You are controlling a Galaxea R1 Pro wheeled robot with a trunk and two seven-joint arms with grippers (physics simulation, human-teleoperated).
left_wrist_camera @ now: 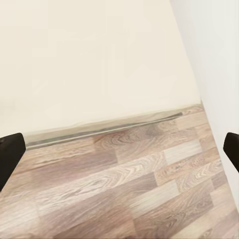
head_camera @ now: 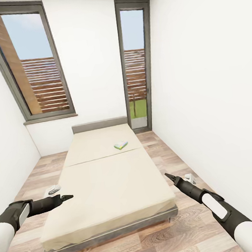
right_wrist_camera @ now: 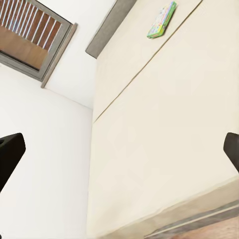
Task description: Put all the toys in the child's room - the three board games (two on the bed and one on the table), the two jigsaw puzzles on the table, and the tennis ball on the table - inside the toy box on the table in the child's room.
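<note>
A flat colourful board game (head_camera: 121, 145) (right_wrist_camera: 162, 21) lies on the far half of the beige bed (head_camera: 109, 183), towards its right side. My left gripper (head_camera: 67, 196) (left_wrist_camera: 121, 153) hovers open and empty at the bed's near left edge, over the wood floor. On the other side, my right gripper (head_camera: 168, 175) (right_wrist_camera: 121, 153) stands open and empty at the near right edge, aimed across the mattress toward the game. The table, the toy box, the jigsaw puzzles and the tennis ball are out of view.
The grey bed frame (head_camera: 111, 233) ends just in front of me. White walls close both sides, leaving narrow floor strips. Small white parts of my arms show at left (head_camera: 53, 189) and right (head_camera: 189, 179). A window (head_camera: 35, 62) and glass door (head_camera: 136, 65) are beyond the bed.
</note>
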